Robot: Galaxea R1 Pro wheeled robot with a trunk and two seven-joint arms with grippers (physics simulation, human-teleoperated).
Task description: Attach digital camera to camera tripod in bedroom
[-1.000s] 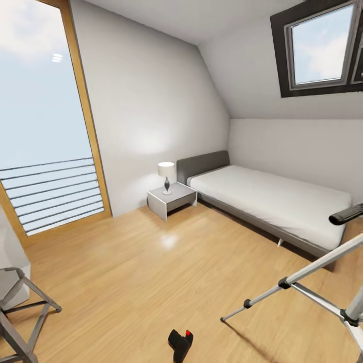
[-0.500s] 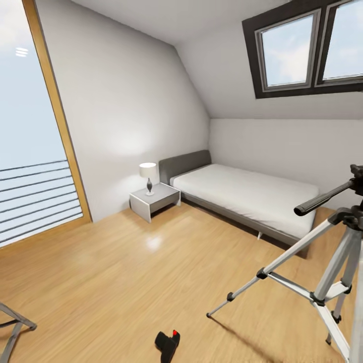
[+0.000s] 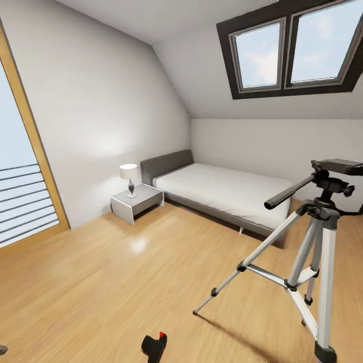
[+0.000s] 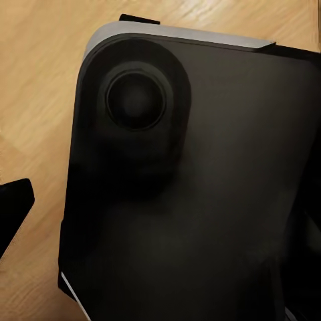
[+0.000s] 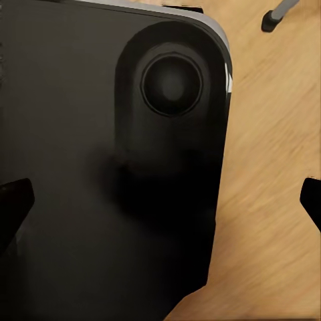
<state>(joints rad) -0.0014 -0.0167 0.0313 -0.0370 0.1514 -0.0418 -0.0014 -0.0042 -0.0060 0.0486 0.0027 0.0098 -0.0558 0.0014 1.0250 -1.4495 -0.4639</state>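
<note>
Currently the digital camera [image 3: 154, 347] is seen lying on the wood floor [image 3: 126, 282], red dot upward, well apart from the camera tripod [image 3: 315, 242] (standing to its right, near the bed [image 3: 222, 194]); finger spread cannot be told for either gripper

A glossy black body panel [image 4: 200, 200] with rounded, silver-trimmed corners.

A lit lamp [image 3: 129, 173] stands on a grey nightstand [image 3: 136, 201] beside the slatted window [image 3: 20, 199].
</note>
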